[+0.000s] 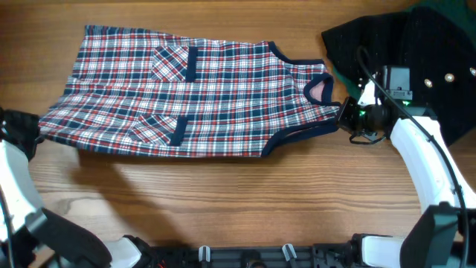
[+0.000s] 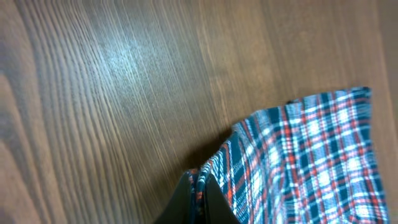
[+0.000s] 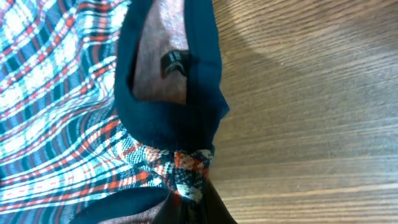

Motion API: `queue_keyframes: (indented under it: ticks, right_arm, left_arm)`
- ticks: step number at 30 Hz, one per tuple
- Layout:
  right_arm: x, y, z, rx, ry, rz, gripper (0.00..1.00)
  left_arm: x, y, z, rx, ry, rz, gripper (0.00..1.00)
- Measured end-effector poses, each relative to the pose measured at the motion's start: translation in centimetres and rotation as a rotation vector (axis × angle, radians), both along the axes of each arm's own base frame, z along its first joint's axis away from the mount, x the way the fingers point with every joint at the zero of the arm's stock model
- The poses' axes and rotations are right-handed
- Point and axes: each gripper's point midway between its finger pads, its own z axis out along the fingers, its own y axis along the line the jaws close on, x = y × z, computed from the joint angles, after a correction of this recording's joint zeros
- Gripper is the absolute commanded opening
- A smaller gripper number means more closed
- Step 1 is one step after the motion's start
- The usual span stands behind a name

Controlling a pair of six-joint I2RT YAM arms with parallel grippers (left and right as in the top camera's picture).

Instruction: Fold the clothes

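The clothes [image 1: 186, 97], a red, white and navy plaid sleeveless garment, lie spread across the table with the neck to the right and two patch pockets facing up. My left gripper [image 1: 37, 132] is at the garment's near left hem corner. In the left wrist view that gripper [image 2: 200, 198] is shut on the plaid edge [image 2: 298, 162]. My right gripper [image 1: 344, 116] is at the near shoulder by the neck opening. In the right wrist view it [image 3: 198, 202] is shut on the bunched plaid strap [image 3: 186, 171] below the navy neck trim [image 3: 205, 74]. The near edge is held slightly off the table and casts a shadow.
A black garment with small metal studs [image 1: 372, 37] lies at the back right, just behind the right arm. Dark green fabric [image 1: 454, 11] shows in the far right corner. Bare wooden table [image 1: 238, 201] stretches in front of the plaid garment.
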Motion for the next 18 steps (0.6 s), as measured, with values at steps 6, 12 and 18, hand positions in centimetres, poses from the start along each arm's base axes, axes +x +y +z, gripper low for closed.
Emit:
queue_keyframes:
  ticks: [6, 12, 18]
  right_arm:
    - [-1.7, 0.2, 3.6, -0.002, -0.067, 0.001, 0.04]
    - [-1.4, 0.1, 4.1, -0.009, -0.093, 0.01, 0.04]
    - [-3.3, -0.4, 3.1, -0.037, 0.0, -0.004, 0.04]
  left_arm:
    - [-1.4, -1.3, 3.1, 0.03, -0.03, -0.002, 0.04]
    - [-1.5, -1.3, 3.5, 0.038, -0.036, -0.004, 0.04]
    - [-1.6, -1.5, 3.3, 0.029, -0.026, -0.004, 0.04]
